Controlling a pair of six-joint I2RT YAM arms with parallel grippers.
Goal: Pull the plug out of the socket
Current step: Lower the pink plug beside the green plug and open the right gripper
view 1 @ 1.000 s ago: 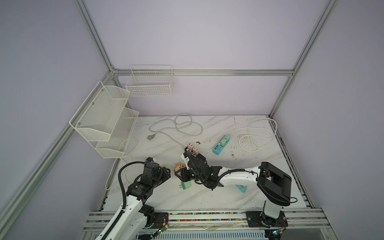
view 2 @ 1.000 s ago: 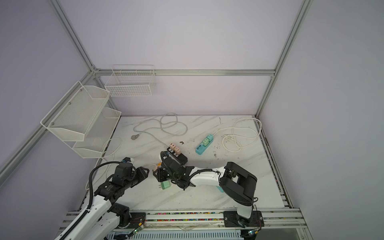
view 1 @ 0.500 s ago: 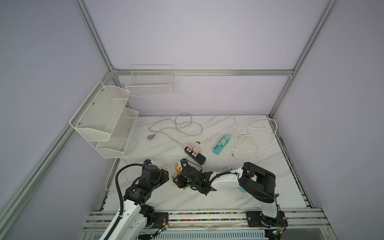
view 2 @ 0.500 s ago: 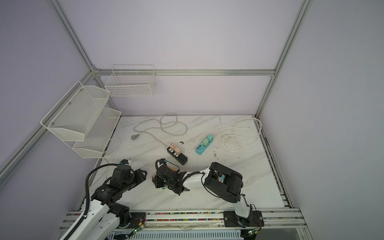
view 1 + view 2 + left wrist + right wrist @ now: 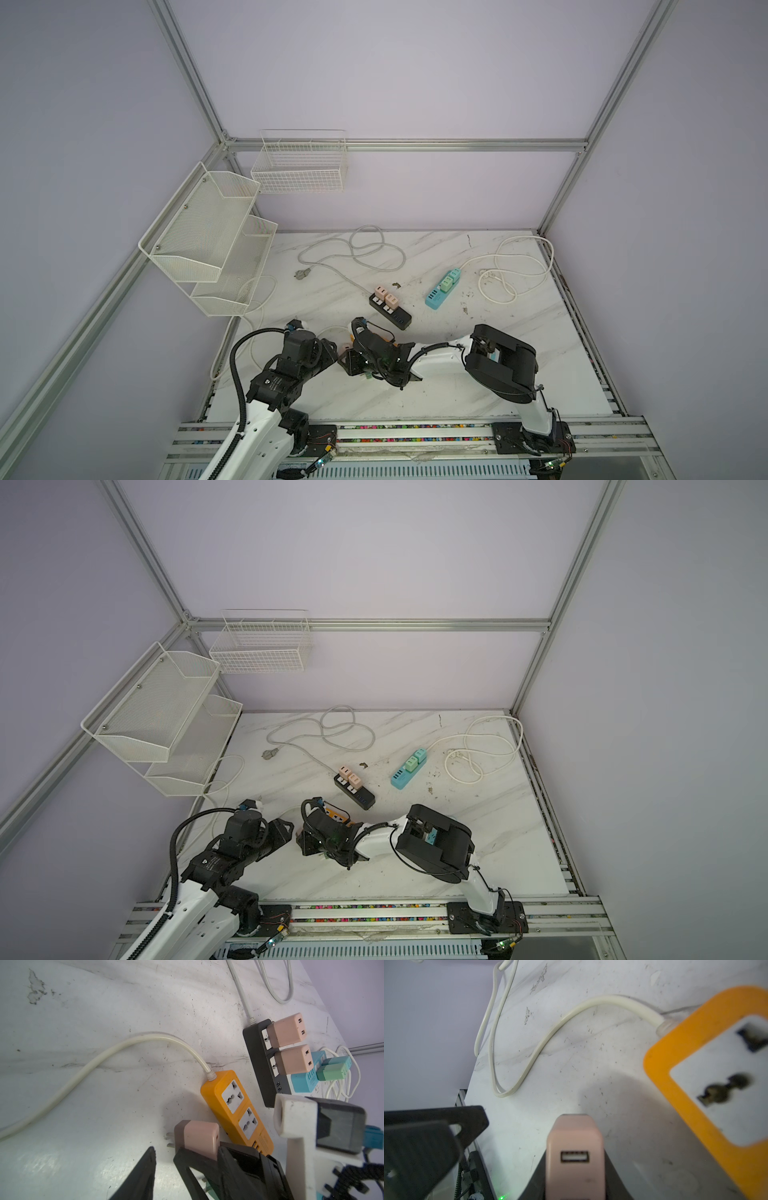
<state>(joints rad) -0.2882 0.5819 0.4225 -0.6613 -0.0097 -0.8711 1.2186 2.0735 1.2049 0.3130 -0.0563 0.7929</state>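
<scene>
The right tool [image 5: 575, 1167] pinches the pink plug [image 5: 574, 1134]; the empty, half-open left tool [image 5: 283, 828] beside it could knock it loose.

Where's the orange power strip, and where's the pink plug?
Orange power strip [image 5: 232, 1096]: left wrist view, on a white socket face.
Pink plug [image 5: 574, 1138]: right wrist view, on its pink face above the USB port.

Readable text: none is showing in any view.
orange power strip [image 5: 212, 1093]: a faint marking is showing beside its USB ports, too blurred to read.
pink plug [image 5: 574, 1140]: its face is showing only a USB port.
black power strip [image 5: 259, 1064]: any print is appearing too small to read.
blue power strip [image 5: 301, 1082]: likewise.
</scene>
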